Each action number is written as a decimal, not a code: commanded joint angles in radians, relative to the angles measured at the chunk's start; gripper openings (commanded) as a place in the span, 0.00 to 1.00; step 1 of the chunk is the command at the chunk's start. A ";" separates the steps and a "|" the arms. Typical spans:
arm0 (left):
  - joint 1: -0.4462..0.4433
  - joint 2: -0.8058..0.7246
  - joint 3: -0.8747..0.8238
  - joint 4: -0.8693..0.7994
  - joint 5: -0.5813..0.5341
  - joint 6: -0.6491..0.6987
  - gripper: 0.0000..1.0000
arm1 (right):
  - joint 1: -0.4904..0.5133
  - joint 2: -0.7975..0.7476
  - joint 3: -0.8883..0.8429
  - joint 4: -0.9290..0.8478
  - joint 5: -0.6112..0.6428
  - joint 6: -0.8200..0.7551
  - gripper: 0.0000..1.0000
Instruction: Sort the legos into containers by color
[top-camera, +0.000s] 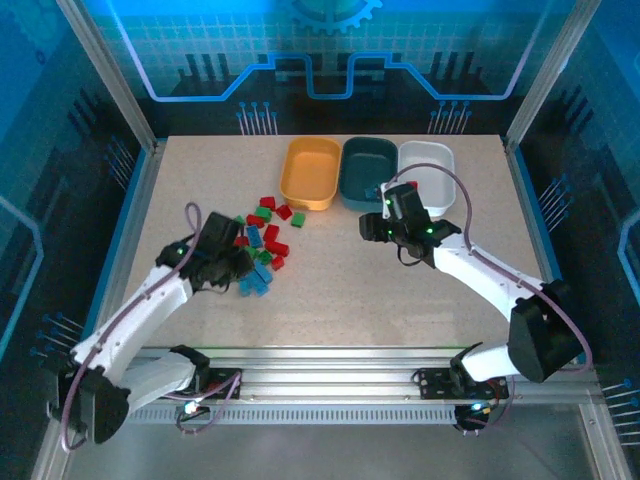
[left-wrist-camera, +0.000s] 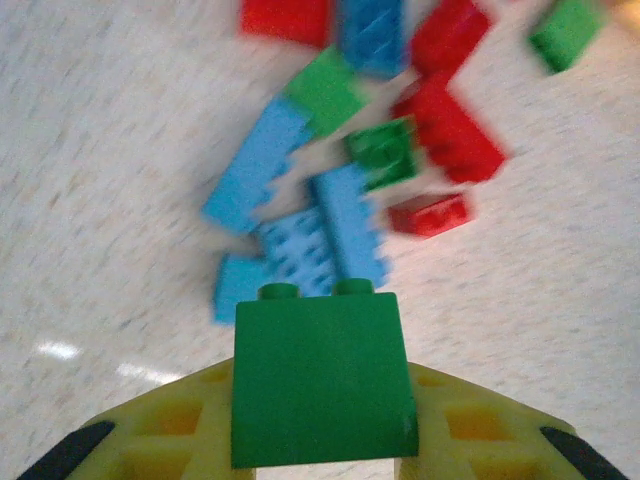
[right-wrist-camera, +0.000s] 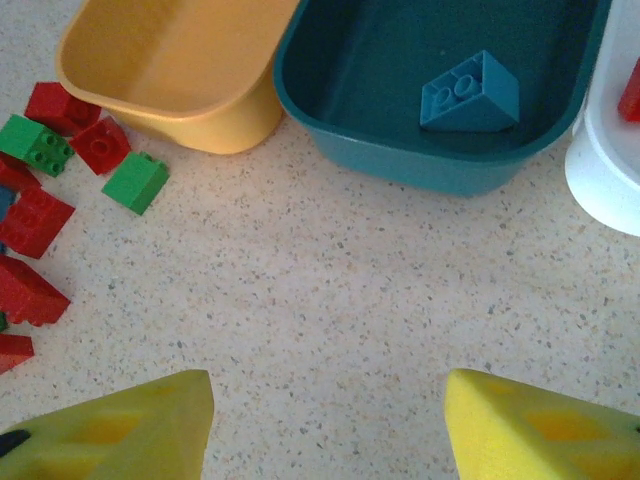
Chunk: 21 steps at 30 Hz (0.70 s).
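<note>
At the near left of the table (top-camera: 330, 300), I read the left gripper (top-camera: 236, 266) as clamped on a green brick (left-wrist-camera: 320, 385). Its yellow pads (left-wrist-camera: 160, 440) flank the brick, whose studs point away from the wrist camera.

Just beyond that gripper, the loose legos (top-camera: 264, 238) lie scattered in red, green and blue, left of the table centre. The left wrist view is blurred, so I cannot count them.

Right of centre and a little farther out, the right gripper (right-wrist-camera: 326, 420) hangs over bare tabletop. Its fingers are spread and nothing is between them.

Along the far side, three containers stand side by side:
- The orange-yellow bin (top-camera: 292, 182) is on the left, nearest the pile.
- The dark teal bin (right-wrist-camera: 400, 160) is in the middle and holds one blue brick (right-wrist-camera: 470, 92).
- The white bin (right-wrist-camera: 600, 180) is on the right, with a red brick (right-wrist-camera: 630, 92) inside at the frame edge.
</note>
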<state>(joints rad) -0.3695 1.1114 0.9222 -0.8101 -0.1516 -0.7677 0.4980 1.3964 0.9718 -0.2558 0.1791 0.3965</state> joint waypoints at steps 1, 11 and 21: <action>-0.006 0.175 0.180 0.072 0.069 0.120 0.17 | -0.008 -0.037 -0.040 0.023 0.013 0.035 0.64; 0.004 0.800 0.766 0.256 0.214 0.311 0.12 | -0.062 -0.154 -0.175 -0.008 0.040 0.119 0.64; 0.055 1.206 1.230 0.129 0.270 0.305 0.18 | -0.103 -0.229 -0.219 -0.027 0.027 0.118 0.65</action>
<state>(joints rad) -0.3233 2.2833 2.0720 -0.6033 0.0795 -0.4892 0.4152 1.1889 0.7624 -0.2726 0.2050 0.5018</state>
